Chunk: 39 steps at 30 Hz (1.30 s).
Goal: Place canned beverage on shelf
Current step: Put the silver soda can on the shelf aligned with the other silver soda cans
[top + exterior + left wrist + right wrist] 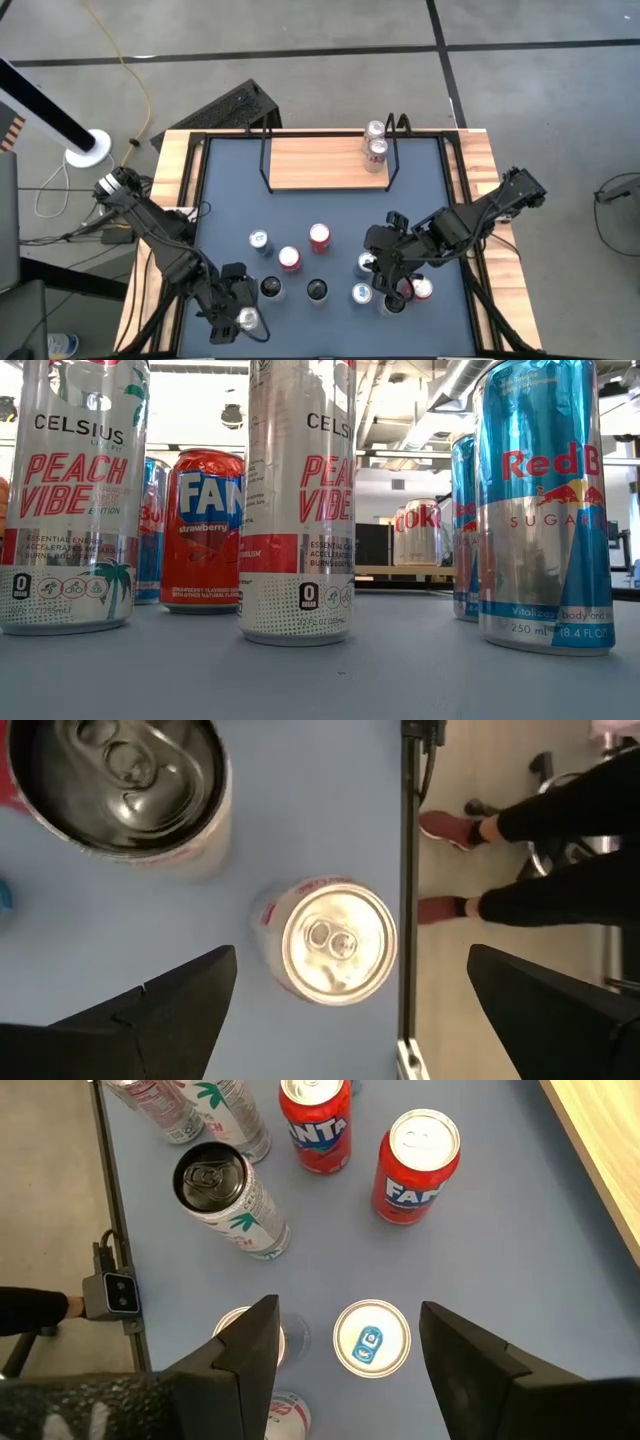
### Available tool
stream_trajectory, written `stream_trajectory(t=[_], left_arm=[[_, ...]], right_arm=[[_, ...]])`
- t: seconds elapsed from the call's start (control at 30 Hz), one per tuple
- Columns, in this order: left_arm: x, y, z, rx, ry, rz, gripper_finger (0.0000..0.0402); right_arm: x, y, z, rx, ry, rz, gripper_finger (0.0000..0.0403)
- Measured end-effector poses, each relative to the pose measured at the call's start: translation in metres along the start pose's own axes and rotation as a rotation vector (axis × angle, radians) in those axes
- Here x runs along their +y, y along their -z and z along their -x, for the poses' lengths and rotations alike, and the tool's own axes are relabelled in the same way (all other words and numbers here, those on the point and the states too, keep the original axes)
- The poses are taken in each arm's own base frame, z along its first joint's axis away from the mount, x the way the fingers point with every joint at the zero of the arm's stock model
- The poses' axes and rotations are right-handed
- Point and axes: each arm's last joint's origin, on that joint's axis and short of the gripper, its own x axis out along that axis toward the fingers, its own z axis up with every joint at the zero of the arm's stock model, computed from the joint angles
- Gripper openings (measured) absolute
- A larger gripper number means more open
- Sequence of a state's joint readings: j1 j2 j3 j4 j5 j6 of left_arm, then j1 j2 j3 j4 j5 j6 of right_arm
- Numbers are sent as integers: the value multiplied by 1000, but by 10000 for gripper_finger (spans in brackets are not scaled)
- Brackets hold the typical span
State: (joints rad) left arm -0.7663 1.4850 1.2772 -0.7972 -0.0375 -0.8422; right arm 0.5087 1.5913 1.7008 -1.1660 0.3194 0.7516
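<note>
The shelf, a light-wood board in a black wire frame, stands at the table's far edge with two silver-topped cans at its right end. Several cans stand upright on the grey tabletop. My left gripper hovers open above a white, silver-topped can at the near left edge, and its fingers are clear of that can. My right gripper hangs open above a blue-tabbed can at the near right, one finger to each side and clear of it.
Two red Fanta cans and tall Celsius cans stand mid-table, and more cans crowd beside my right gripper. A black-topped can stands close to my left gripper. A person's legs show beyond the table's edge rail.
</note>
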Motion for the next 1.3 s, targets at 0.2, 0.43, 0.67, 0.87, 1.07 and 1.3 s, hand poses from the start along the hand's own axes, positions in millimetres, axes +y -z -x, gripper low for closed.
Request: stream_trajectory(t=[0.2,0.43,0.67,0.87,1.07,1.3], left_arm=[[-20,-5,-17,58,-75,-48,384],[-34,-18,-19,70,-191,-152,384],[-34,-19,-19,55,-212,-146,384],[-37,-17,-21,63,-193,-138,384],[-35,-12,-26,77,-203,-155,384],[-36,-12,-25,43,-216,-233,384]], right_arm=[[0,0,0,1,-1,1,225],[0,0,0,1,-1,1,225],[0,0,0,2,-2,1,225],[0,3,-5,7,3,3,225],[1,4,-11,6,-4,1,225],[2,4,-11,0,-10,-2,225]])
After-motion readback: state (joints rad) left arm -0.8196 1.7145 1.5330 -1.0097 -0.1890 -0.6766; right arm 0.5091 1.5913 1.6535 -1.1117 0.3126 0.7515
